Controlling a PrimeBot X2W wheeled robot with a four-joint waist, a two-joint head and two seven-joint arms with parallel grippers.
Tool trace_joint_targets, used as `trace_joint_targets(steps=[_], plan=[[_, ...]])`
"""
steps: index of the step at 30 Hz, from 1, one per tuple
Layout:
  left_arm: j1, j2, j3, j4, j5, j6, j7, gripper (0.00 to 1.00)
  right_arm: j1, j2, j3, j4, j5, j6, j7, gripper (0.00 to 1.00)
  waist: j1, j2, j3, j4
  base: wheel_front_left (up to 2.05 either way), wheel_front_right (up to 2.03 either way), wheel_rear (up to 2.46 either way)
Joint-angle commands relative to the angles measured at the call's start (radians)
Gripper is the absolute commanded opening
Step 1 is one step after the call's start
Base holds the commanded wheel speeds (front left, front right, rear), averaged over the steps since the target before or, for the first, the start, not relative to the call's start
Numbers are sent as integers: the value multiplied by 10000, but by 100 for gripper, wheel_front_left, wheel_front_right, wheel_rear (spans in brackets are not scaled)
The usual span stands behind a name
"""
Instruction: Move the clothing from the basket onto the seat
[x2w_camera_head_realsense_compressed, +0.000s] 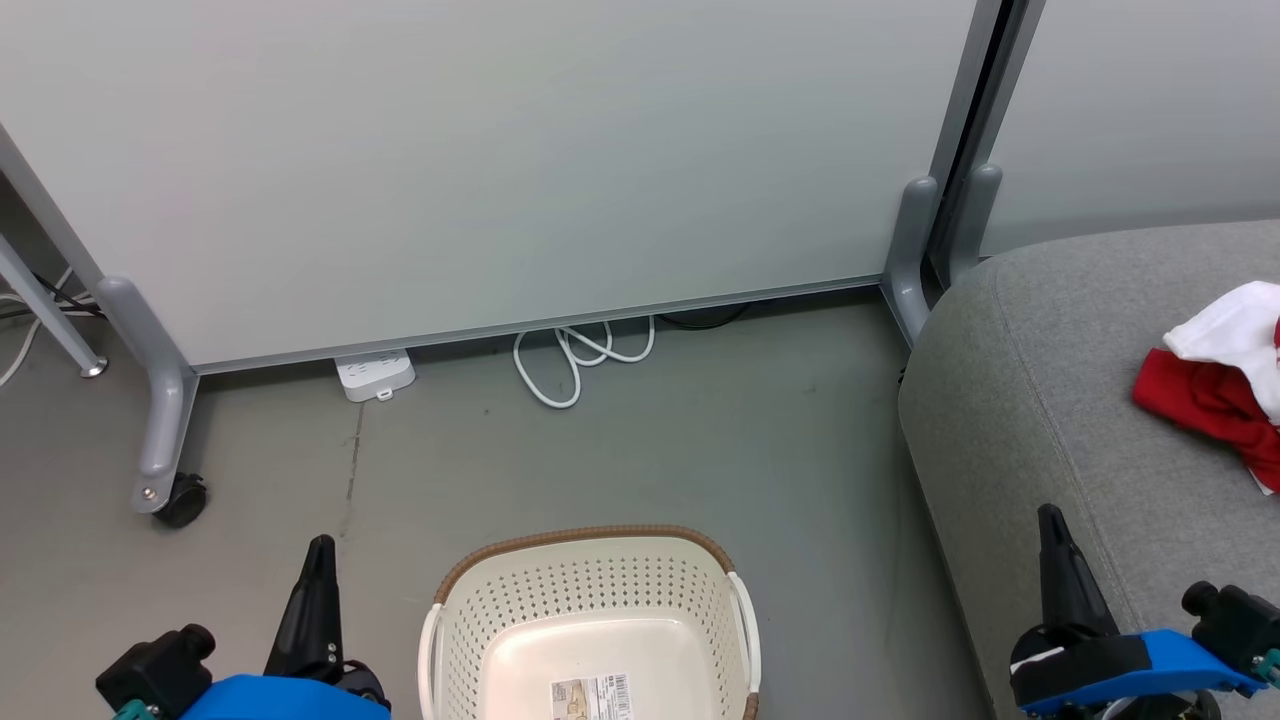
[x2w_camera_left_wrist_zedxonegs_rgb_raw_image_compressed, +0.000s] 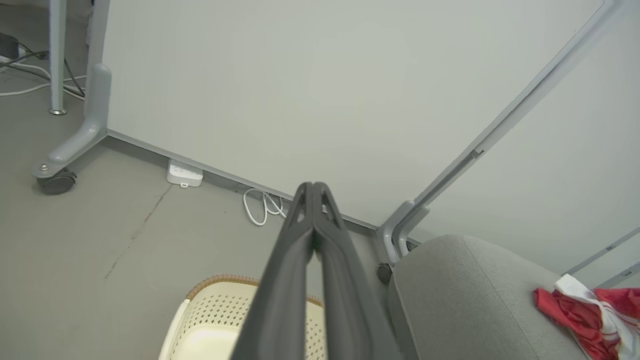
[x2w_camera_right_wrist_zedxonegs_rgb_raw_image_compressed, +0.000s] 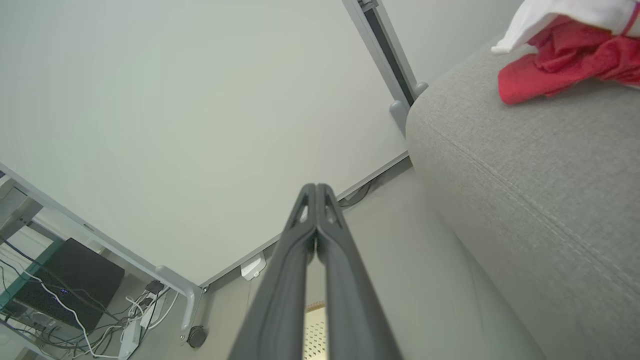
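Jaws together, left gripper (x2w_camera_head_realsense_compressed: 320, 548), right gripper (x2w_camera_head_realsense_compressed: 1049, 515), clothing (x2w_camera_head_realsense_compressed: 1215, 395) on seat (x2w_camera_head_realsense_compressed: 1050, 380) cropped

The clothing (x2w_camera_head_realsense_compressed: 1215, 395) is bright red with white panels. The basket (x2w_camera_head_realsense_compressed: 590, 590) is cream, perforated, brown-rimmed. The seat (x2w_camera_head_realsense_compressed: 1040, 380) is grey.

The grey floor (x2w_camera_head_realsense_compressed: 700, 440) carries the cream basket (x2w_camera_head_realsense_compressed: 590, 535), a white power strip (x2w_camera_head_realsense_compressed: 375, 373) and a looped white cable (x2w_camera_head_realsense_compressed: 570, 360) by the partition. The grey seat (x2w_camera_head_realsense_compressed: 1040, 380) beside them bears the crumpled red-and-white clothing (x2w_camera_head_realsense_compressed: 1210, 395).
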Motion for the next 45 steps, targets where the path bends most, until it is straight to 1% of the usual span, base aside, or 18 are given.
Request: trace_joint_targets(steps=[1, 12, 26, 45], plan=[[-251, 36, 108, -157, -295, -46, 54, 0, -248, 8, -53, -176, 320, 0, 74, 0, -1, 0, -1, 1, 0, 0, 0], [-314, 43, 321, -155, -1886, -100, 468, 0, -328, 64, -188, -194, 1886, -1, 491, 0, -1, 0, -15, 7, 0, 0, 0], [-384, 53, 556, -148, -3662, -148, 926, 0, -424, 131, -339, -213, 3633, -2, 964, 0, -1, 0, -32, 15, 0, 0, 0], [-438, 63, 816, -138, -5611, -206, 1432, 0, -515, 203, -510, -228, 5559, -3, 1489, 0, -1, 0, -54, 25, 0, 0, 0]])
